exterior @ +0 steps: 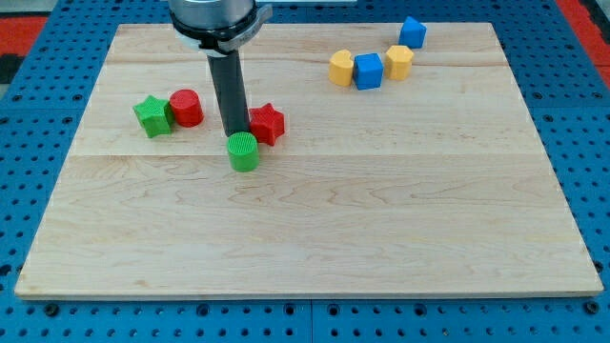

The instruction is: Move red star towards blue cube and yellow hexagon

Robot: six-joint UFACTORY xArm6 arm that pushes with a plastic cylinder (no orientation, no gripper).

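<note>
1. Nearest in the view, the green cylinder [243, 151] sits just below my tip [233, 132], touching or almost touching it. I cannot tell which, because the cylinder covers the rod's very end.
2. My tip is a plain rod with nothing to open or close, and it holds nothing. It stands on the board [315, 229] just to the view's left of the red star [268, 123], seemingly against the star's edge.
3. The red star, the block to be moved, lies to my tip's right and is partly hidden behind the rod on that side.
4. To my tip's left, near but apart, stand the red cylinder [187, 108] and, further left, the green star [152, 115], which look to be touching each other.
5. Well away to my tip's upper right lie the yellow hexagon [399, 61], the blue cube [368, 70] and another yellow block [341, 68], packed side by side. Its shape is hard to make out. A second blue block [412, 31] sits beyond them.
6. Risk: the goal lies up and to the right, so a flat rightward push would likely send the star below the cluster.
7. Risk: an off-centre push on the star's points may spin it off my tip.
8. Risk: the green cylinder could be dragged along if the rod brushes it.
9. Cut off: the arm above the rod leaves the view's top.
</note>
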